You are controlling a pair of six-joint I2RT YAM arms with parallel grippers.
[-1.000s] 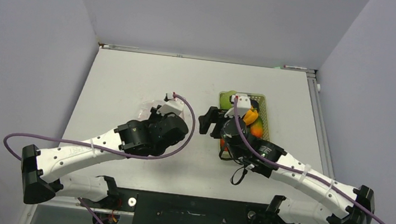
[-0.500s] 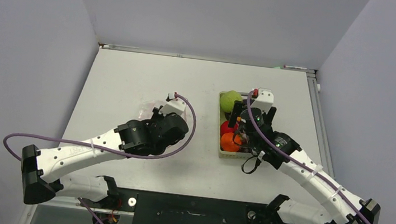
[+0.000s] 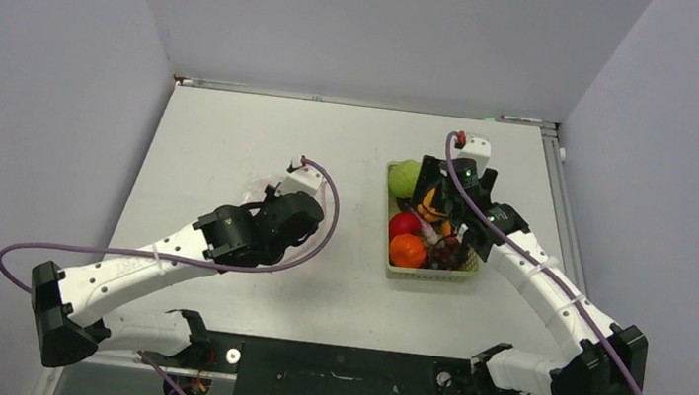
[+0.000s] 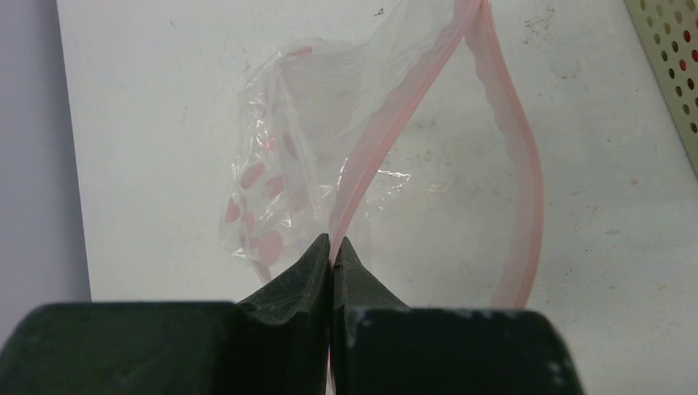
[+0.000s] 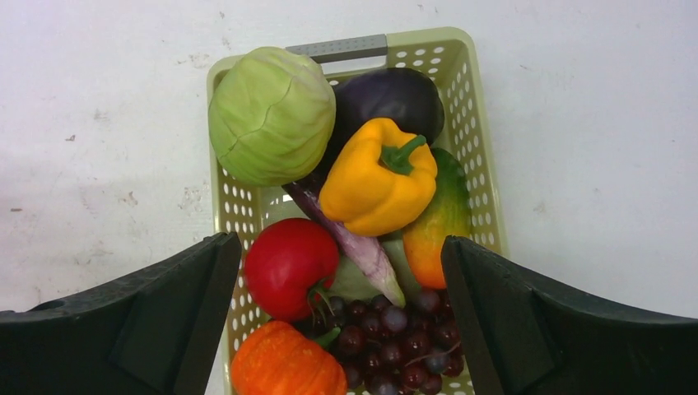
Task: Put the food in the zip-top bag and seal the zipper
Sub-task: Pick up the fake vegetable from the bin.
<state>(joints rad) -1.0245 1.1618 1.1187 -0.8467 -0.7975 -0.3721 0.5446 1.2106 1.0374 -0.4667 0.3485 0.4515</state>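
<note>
The white desk (image 3: pixel 233 135) is scuffed with small grey marks. On its left half lies the clear, crinkled zip-top bag (image 4: pixel 296 164), its pink zipper (image 4: pixel 531 164) bowed apart into a loop. On the right half, well apart from it, stands a pale yellow-green mesh basket (image 5: pixel 473 123), long sides running front to back.

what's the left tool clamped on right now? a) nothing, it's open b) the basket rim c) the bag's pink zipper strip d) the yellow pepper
C: in the left wrist view the left tool is shut on the pink zipper strip of the clear bag.
</note>
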